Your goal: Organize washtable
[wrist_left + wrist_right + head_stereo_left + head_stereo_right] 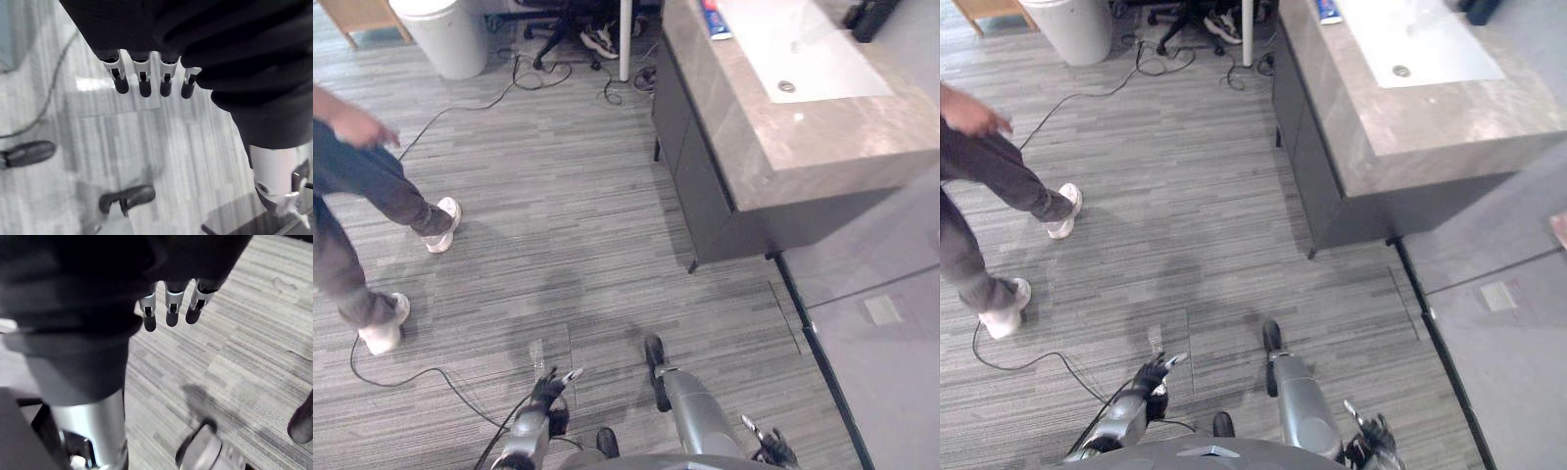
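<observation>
Left eye view: the counter [822, 147], with its sink [803, 44] and a tube [715, 20], stands well ahead of the right robot hand [770, 448]. It and the left robot hand [548, 394] hang released and empty, probably because nothing is within reach.

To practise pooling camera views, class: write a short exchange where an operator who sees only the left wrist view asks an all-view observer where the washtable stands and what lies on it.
Operator: I see my left hand hanging open above the floor. Where is the washtable?
Observer: The washtable stands ahead of you, to your right, well apart from both hands.
Operator: Is there anything on top to tidy?
Observer: A red and blue tube lies on the top, just left of the white sink, near the far end.
</observation>
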Controlling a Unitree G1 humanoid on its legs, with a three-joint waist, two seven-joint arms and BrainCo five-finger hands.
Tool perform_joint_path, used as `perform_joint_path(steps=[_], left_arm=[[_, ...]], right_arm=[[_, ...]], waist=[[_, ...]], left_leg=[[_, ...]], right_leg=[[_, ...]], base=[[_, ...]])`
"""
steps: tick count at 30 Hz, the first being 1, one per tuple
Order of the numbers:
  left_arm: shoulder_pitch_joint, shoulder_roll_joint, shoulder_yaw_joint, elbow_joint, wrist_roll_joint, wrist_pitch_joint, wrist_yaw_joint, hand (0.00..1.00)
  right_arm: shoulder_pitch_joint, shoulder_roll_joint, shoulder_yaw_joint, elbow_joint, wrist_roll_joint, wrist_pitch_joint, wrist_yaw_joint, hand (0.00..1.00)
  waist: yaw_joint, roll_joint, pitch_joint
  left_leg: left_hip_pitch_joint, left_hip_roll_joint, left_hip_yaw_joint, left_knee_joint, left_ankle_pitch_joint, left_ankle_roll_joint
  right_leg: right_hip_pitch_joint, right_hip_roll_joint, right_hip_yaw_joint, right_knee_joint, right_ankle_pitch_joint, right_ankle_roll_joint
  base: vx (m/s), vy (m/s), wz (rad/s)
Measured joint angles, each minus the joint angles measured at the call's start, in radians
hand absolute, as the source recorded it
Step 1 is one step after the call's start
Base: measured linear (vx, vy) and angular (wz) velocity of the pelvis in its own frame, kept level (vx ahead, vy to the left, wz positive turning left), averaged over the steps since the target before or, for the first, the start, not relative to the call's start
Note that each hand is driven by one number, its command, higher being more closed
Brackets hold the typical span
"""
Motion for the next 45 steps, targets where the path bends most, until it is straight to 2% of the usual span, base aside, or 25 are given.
perform_joint_path(steps=[1,2,4,5,8,9,12,13,16,17,19,21,22,23,25,26,29,31,32,33,36,39,41,43,45], left_arm=[[0.004,-0.037,0.028,-0.003,0.001,0.000,-0.012,0.00],[0.003,-0.046,0.036,-0.007,0.001,0.001,-0.015,0.00],[0.009,-0.068,0.072,-0.027,0.000,0.005,-0.019,0.00],[0.025,-0.086,0.105,-0.050,-0.003,0.006,-0.019,0.00],[0.053,-0.096,0.110,-0.085,-0.010,0.005,-0.021,0.00],[0.062,-0.090,0.106,-0.093,-0.012,0.004,-0.019,0.00],[0.074,-0.078,0.096,-0.136,-0.023,-0.012,-0.014,0.00],[0.076,-0.062,0.078,-0.139,-0.023,-0.021,-0.011,0.00],[0.104,-0.057,0.070,-0.095,-0.022,-0.033,0.011,0.00],[0.116,-0.053,0.079,-0.054,-0.019,-0.033,0.014,0.00],[0.123,-0.048,0.107,-0.020,-0.023,-0.030,0.013,0.00],[0.141,-0.009,0.112,-0.011,-0.018,-0.023,0.008,0.00],[0.133,0.013,0.100,0.002,-0.019,-0.014,0.004,0.00],[0.124,0.022,0.095,0.010,-0.020,-0.003,0.003,0.00],[0.115,0.010,0.083,0.017,-0.022,0.006,0.004,0.00],[0.107,0.005,0.034,0.018,-0.022,0.006,0.003,0.00],[0.041,-0.031,0.009,0.011,-0.022,-0.001,0.002,0.00],[0.020,-0.046,0.009,-0.012,-0.022,-0.007,0.002,0.00],[0.021,-0.047,0.009,-0.027,-0.021,-0.018,0.001,0.00],[0.015,-0.072,0.007,-0.026,-0.018,-0.031,0.001,0.00],[0.049,-0.095,0.028,-0.024,-0.010,-0.024,-0.001,0.00],[0.111,-0.124,0.060,-0.052,-0.010,-0.008,-0.013,0.00],[0.128,-0.121,0.060,-0.073,-0.010,-0.007,-0.018,0.00],[0.129,-0.120,0.059,-0.077,-0.010,-0.009,-0.018,0.00],[0.124,-0.115,0.060,-0.067,-0.011,-0.014,-0.017,0.00]], right_arm=[[0.030,-0.003,-0.034,0.001,0.000,0.010,0.000,0.00],[0.025,0.001,-0.045,0.002,0.000,0.016,0.000,0.00],[0.015,0.009,-0.062,-0.035,0.001,0.020,0.001,0.00],[0.008,0.011,-0.055,-0.090,0.001,0.016,0.002,0.00],[-0.037,-0.009,0.010,-0.153,0.004,0.007,0.006,0.00],[-0.079,-0.013,0.053,-0.181,0.004,-0.002,0.007,0.00],[-0.128,-0.013,0.074,-0.196,0.001,-0.013,0.003,0.00],[-0.145,-0.014,0.086,-0.194,0.001,-0.014,0.000,0.00],[-0.143,-0.043,0.098,-0.181,-0.001,-0.019,0.000,0.00],[-0.123,-0.061,0.082,-0.147,-0.003,-0.025,0.000,0.00],[-0.093,-0.060,0.083,-0.134,-0.006,-0.020,0.001,0.00],[-0.049,-0.036,0.054,-0.095,-0.011,-0.019,0.012,0.00],[-0.042,-0.022,0.018,-0.061,-0.011,-0.008,0.017,0.00],[-0.026,-0.005,-0.012,-0.040,-0.013,-0.002,0.023,0.00],[-0.026,0.002,-0.014,-0.032,-0.034,0.001,0.025,0.00],[-0.026,0.000,-0.008,-0.032,-0.042,-0.002,0.027,0.00],[0.004,0.006,0.013,-0.038,-0.041,0.000,0.033,0.00],[0.019,0.008,0.022,-0.037,-0.040,-0.001,0.033,0.00],[0.032,0.010,0.027,-0.032,-0.040,-0.001,0.035,0.00],[0.042,0.003,0.010,-0.027,-0.040,-0.001,0.041,0.00],[0.031,0.005,0.046,-0.044,-0.039,-0.002,0.044,0.00],[0.043,0.001,0.070,-0.106,-0.038,-0.002,0.044,0.00],[0.022,-0.004,0.105,-0.135,-0.038,-0.003,0.045,0.00],[0.005,-0.006,0.106,-0.140,-0.038,-0.004,0.045,0.00],[-0.026,-0.005,0.085,-0.134,-0.039,-0.003,0.044,0.00]], waist=[[-0.010,0.048,-0.010],[-0.007,0.053,-0.009],[0.000,0.059,-0.005],[0.017,0.058,-0.004],[0.068,0.042,0.005],[0.091,0.025,0.015],[0.122,0.001,0.026],[0.126,-0.003,0.027],[0.127,0.041,0.002],[0.127,0.065,-0.016],[0.138,0.041,-0.052],[0.133,-0.055,-0.114],[0.114,-0.092,-0.109],[0.103,-0.094,-0.096],[0.096,-0.078,-0.084],[0.094,-0.039,-0.064],[0.086,0.008,-0.046],[0.082,0.008,-0.048],[0.063,-0.005,-0.063],[0.049,0.001,-0.065],[0.067,0.007,-0.071],[0.083,0.037,-0.076],[0.102,0.035,-0.078],[0.110,0.032,-0.080],[0.119,0.025,-0.078]], left_leg=[[0.007,0.035,-0.013,0.067,-0.023,-0.038],[-0.012,0.047,0.000,0.133,-0.026,-0.044],[-0.148,0.083,0.020,0.558,0.005,-0.117],[-0.268,0.108,-0.002,0.909,0.110,-0.193],[-0.398,0.113,0.011,1.250,0.149,-0.194],[-0.482,0.128,0.049,1.291,0.127,-0.151],[-0.607,0.164,0.140,1.122,0.090,-0.090],[-0.636,0.163,0.180,0.926,0.089,-0.085],[-0.597,0.138,0.114,0.249,0.188,-0.154],[-0.605,0.139,0.078,0.261,0.229,-0.138],[-0.596,0.104,0.099,0.317,0.313,-0.099],[-0.532,-0.012,0.160,0.314,0.310,-0.034],[-0.471,-0.063,0.162,0.320,0.273,-0.010],[-0.405,-0.086,0.155,0.296,0.245,0.007],[-0.289,-0.083,0.146,0.237,0.229,0.019],[-0.198,-0.066,0.136,0.178,0.226,0.024],[-0.048,-0.036,0.137,0.080,0.219,0.033],[-0.009,-0.035,0.126,0.060,0.190,0.027],[0.003,-0.044,0.103,0.062,0.153,0.002],[0.032,-0.025,0.062,0.077,0.093,-0.032],[-0.032,0.002,0.071,0.326,0.070,-0.059],[-0.263,0.126,0.074,0.942,0.196,-0.113],[-0.372,0.161,0.076,1.117,0.194,-0.110],[-0.405,0.161,0.090,1.088,0.182,-0.095],[-0.401,0.153,0.127,0.847,0.127,-0.086]], right_leg=[[-0.002,0.019,-0.035,0.076,-0.024,-0.024],[0.002,0.024,-0.040,0.105,-0.057,-0.027],[0.077,0.028,-0.058,0.153,-0.138,-0.067],[0.166,0.043,-0.054,0.156,-0.197,-0.092],[0.320,0.056,0.021,0.121,-0.250,-0.118],[0.417,0.040,0.069,0.062,-0.266,-0.119],[0.537,-0.016,0.119,-0.016,-0.287,-0.108],[0.588,-0.054,0.134,-0.042,-0.306,-0.096],[0.679,-0.099,0.171,-0.062,-0.349,-0.081],[0.733,-0.108,0.221,-0.032,-0.398,-0.105],[0.707,-0.140,0.262,0.085,-0.413,-0.089],[0.596,-0.228,0.321,0.384,-0.322,-0.005],[0.559,-0.232,0.337,0.537,-0.149,0.051],[0.484,-0.218,0.338,0.704,-0.060,0.122],[0.336,-0.175,0.277,0.894,-0.192,0.059],[0.261,-0.140,0.216,0.884,-0.263,0.036],[0.147,-0.064,0.099,0.582,-0.341,0.026],[0.131,-0.037,0.088,0.346,-0.303,0.050],[0.143,-0.024,0.127,0.143,-0.181,0.037],[0.152,-0.006,0.126,0.195,-0.134,-0.016],[0.201,-0.013,0.103,0.213,-0.186,-0.039],[0.358,0.020,0.050,0.157,-0.240,-0.093],[0.450,0.024,0.054,0.099,-0.259,-0.108],[0.484,0.014,0.069,0.071,-0.263,-0.109],[0.537,-0.017,0.098,0.034,-0.261,-0.096]], base=[[0.47,-0.198,0.56],[0.64,-0.253,0.48],[0.47,-0.224,0.15],[0.26,-0.156,-0.10],[0.10,-0.065,-0.65],[-0.07,0.028,-0.63],[0.18,0.028,-0.56],[0.60,0.029,-0.41],[0.70,0.123,-0.58],[0.83,0.230,-0.79],[0.66,0.215,-0.58],[0.72,0.201,-0.15],[0.59,0.123,0.20],[0.44,0.063,0.20],[0.32,-0.004,-0.29],[0.40,0.025,-0.42],[0.49,0.063,0.10],[0.29,-0.039,0.55],[0.19,-0.150,1.09],[0.20,-0.161,0.96],[0.34,-0.216,0.28],[0.12,-0.152,0.19],[-0.06,-0.066,-0.05],[-0.11,0.010,-0.13],[-0.21,0.018,-0.35]])
